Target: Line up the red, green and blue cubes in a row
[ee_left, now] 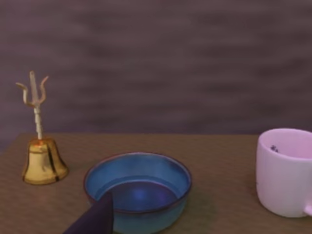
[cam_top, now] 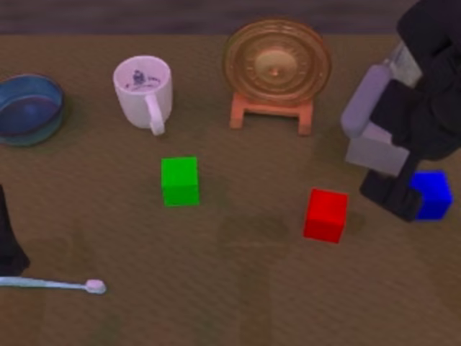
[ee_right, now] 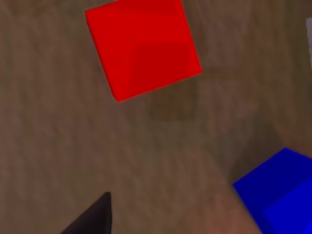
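A blue bowl [cam_top: 29,108] sits at nine o'clock from the white mug [cam_top: 143,91]. A round amber plate [cam_top: 276,63] stands upright on its orange rack [cam_top: 271,115]. A toothbrush [cam_top: 54,285] lies at seven o'clock. A gold bell [ee_left: 43,160] stands beside the bowl.

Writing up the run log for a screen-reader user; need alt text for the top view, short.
Seen from above, the right gripper sits low beside the blue cube at the table's right, with the red cube just left of it and the green cube farther left, not yet in a row. Behind them stand a blue bowl, a white mug and an orange disc on a stand.
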`<state>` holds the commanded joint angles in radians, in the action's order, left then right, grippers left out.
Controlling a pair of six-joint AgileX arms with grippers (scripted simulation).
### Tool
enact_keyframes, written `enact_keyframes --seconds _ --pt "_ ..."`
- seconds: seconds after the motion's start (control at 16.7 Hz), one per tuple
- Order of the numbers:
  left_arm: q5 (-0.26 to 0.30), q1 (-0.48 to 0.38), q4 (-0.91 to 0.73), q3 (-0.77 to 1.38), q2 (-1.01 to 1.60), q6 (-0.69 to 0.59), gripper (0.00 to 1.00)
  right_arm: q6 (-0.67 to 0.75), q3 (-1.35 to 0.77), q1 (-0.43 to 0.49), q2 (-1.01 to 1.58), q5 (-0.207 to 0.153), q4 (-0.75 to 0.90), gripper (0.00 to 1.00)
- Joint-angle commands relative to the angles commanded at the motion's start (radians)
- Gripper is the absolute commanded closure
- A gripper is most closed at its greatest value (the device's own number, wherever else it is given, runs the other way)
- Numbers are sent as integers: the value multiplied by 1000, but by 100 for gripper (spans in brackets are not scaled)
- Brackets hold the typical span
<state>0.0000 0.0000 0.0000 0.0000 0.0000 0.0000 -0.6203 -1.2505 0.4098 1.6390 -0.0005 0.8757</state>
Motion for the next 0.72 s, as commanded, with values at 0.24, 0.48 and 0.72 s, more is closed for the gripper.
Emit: enact_keyframes --seconds 0.24,0.48,0.72 --pt "0 0 0 0 0 0 0 -112 -234 73 285 1 150 0" --pt "0 0 0 0 0 0 0 -174 -372 114 442 2 229 0" --pt "0 0 0 0 0 0 0 -182 -390 120 459 3 238 0"
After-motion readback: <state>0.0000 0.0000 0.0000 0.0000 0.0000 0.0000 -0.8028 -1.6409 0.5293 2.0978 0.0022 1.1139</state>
